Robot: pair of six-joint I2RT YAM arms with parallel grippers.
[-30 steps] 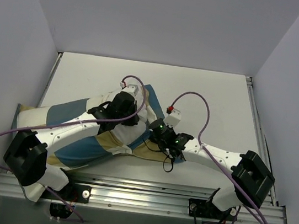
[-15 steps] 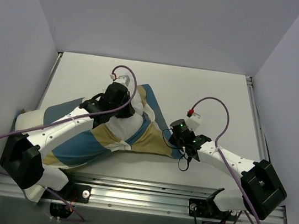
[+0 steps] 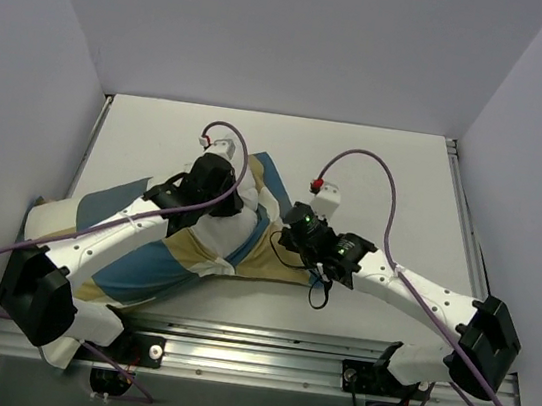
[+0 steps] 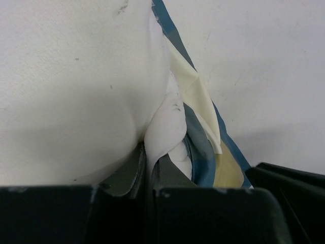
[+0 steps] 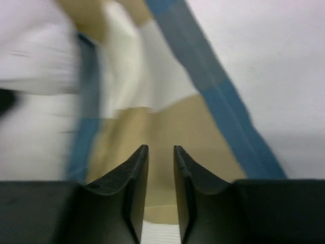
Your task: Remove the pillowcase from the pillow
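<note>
**A:** Stock, largest first?

**B:** Blue, tan and cream checked fabric pillowcase (image 3: pixel 156 268), on white tabletop (image 3: pixel 385 179); mostly on. Plump plain white pillow (image 4: pixel 165 124): corner bared at pillowcase's mouth.

**A:** Jaws?

**B:** Left gripper (image 4: pixel 150 190): clamped on that corner. Right gripper (image 5: pixel 160 155): slightly parted, empty, over pillowcase's tan block.

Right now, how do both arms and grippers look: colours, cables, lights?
The left arm and right arm have white links with black joints; a purple cable loops along each. The left gripper and right gripper are black. Green lights glow near the right wrist.
</note>
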